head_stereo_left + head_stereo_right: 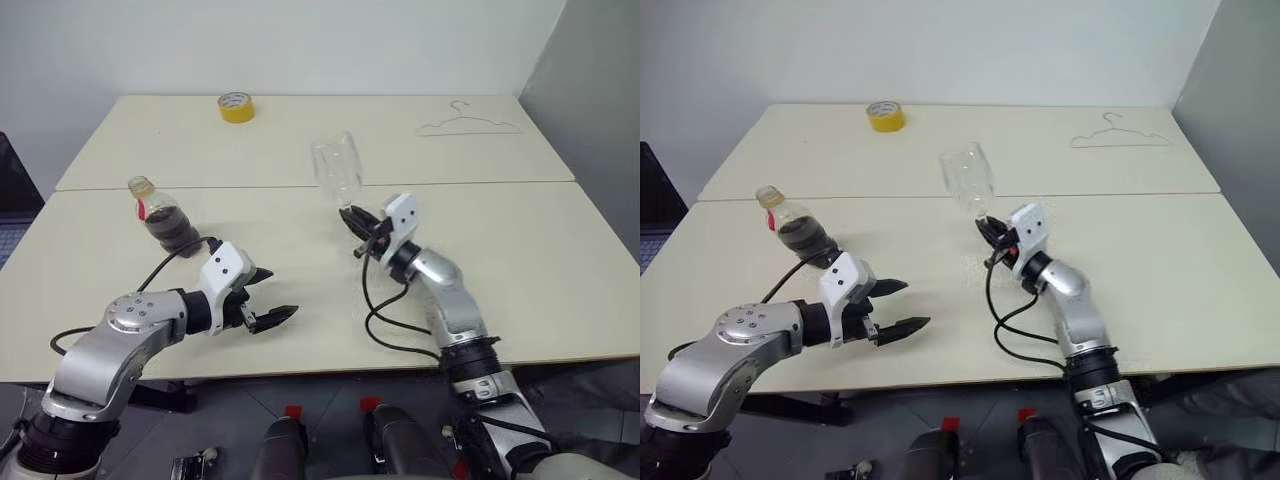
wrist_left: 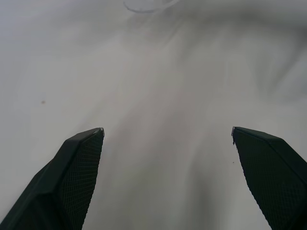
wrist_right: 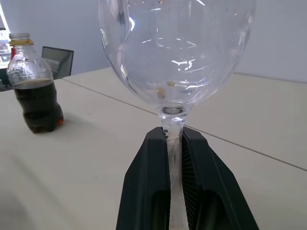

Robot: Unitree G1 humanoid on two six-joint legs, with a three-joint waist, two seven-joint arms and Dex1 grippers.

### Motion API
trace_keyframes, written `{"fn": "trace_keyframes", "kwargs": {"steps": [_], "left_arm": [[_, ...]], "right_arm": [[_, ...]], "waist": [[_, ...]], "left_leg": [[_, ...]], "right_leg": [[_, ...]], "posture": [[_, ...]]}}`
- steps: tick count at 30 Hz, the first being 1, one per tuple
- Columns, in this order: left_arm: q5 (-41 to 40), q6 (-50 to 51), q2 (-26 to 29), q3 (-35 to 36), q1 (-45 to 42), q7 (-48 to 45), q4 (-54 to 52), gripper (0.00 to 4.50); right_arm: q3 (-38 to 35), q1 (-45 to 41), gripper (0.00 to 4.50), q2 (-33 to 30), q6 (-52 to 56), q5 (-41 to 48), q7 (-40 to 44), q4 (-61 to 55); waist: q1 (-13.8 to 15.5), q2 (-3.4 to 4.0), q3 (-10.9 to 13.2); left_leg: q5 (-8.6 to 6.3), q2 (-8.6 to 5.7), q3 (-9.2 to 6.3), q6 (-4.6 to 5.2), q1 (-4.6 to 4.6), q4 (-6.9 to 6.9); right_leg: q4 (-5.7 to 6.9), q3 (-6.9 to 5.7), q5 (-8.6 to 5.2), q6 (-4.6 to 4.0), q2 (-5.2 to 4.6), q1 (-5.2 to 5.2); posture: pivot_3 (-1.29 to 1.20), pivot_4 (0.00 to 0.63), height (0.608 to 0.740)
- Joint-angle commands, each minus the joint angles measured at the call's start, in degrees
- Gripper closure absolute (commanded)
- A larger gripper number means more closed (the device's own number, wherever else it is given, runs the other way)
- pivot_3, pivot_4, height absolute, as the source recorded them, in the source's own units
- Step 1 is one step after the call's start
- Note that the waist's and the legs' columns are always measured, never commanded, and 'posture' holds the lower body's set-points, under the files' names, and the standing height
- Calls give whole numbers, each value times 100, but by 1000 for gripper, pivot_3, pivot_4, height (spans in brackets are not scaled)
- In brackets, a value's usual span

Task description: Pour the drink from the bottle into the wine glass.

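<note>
Your right tool (image 3: 175, 139) pinches the thin stem of the clear, round-bowled wine glass (image 1: 337, 170), lifted above mid tabletop (image 1: 520, 240). Your left tool (image 1: 268, 296) gapes wide and empty. The squat plastic bottle (image 1: 165, 215) of dark drink (image 3: 37, 106) stands just behind it. A yellow tape roll (image 1: 236, 106) and wire hanger (image 1: 466, 124) lie far back.

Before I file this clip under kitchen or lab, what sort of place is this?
Probably a plain workroom or lab, not a kitchen: two bare tables pushed together against blank white walls, with a roll of yellow tape and a wire hanger lying on the far one.
</note>
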Motion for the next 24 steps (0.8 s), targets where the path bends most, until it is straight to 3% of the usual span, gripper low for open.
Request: {"fn": "trace_keyframes", "kwargs": {"steps": [1, 11, 24], "left_arm": [[69, -115, -21, -4, -70, -40, -55, 0], [116, -97, -49, 19, 4, -28, -124, 0], [213, -191, -55, -19, -70, -107, 28, 0]], "right_arm": [[102, -148, 4425, 143, -665, -262, -421, 333], [159, -27, 4425, 166, -904, -423, -773, 1272], [157, 605, 4425, -394, -615, -321, -494, 591]], "waist": [[0, 0, 0], [2, -3, -2], [24, -7, -6]], "left_leg": [[0, 0, 0, 0, -1, -1], [0, 1, 0, 0, 3, -1], [0, -1, -3, 0, 14, 26]], "right_leg": [[-1, 0, 0, -1, 0, 0], [-2, 3, 0, 0, -2, 4], [39, 5, -4, -4, -3, 8]], "posture": [[0, 150, 740], [0, 150, 740], [0, 150, 740]]}}
